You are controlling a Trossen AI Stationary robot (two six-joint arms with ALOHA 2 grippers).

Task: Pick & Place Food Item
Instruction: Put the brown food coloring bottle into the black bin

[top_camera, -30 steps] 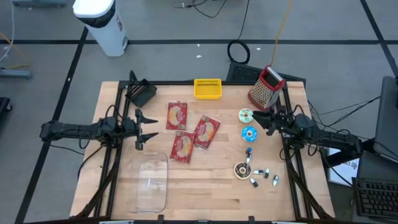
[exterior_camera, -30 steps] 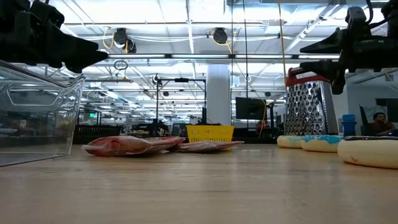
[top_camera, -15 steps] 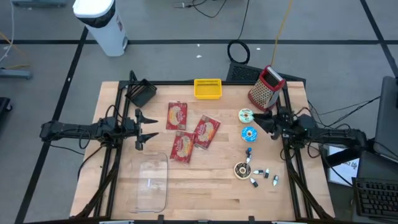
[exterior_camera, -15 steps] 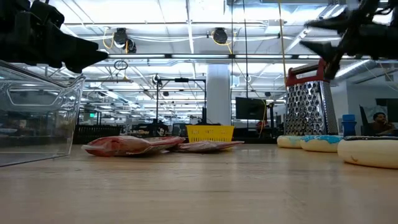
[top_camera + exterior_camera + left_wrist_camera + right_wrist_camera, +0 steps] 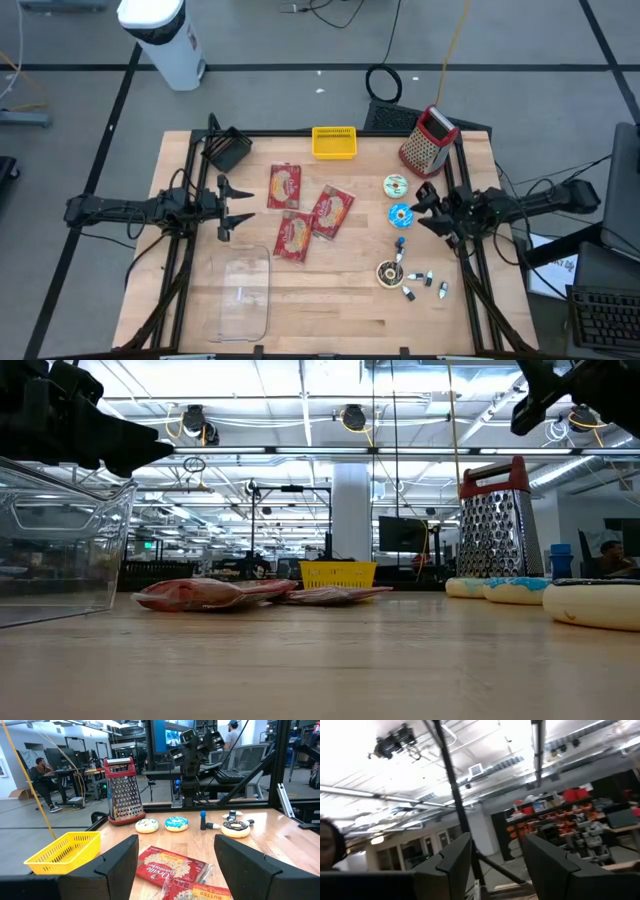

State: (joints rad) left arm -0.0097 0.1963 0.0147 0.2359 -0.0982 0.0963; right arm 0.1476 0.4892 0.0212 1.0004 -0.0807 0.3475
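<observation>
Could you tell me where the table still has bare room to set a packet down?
Bare wood lies between the clear container and the chocolate donut, along the near edge. Crowded: the three red packets mid-table, and donuts and small items by the right gripper.

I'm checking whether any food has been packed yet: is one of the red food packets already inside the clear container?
No: in the high view the clear container holds nothing, and all three red packets lie on the table beyond it.

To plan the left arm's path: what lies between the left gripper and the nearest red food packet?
Only bare table lies between the open left gripper and the red food packet, as the high view shows.
</observation>
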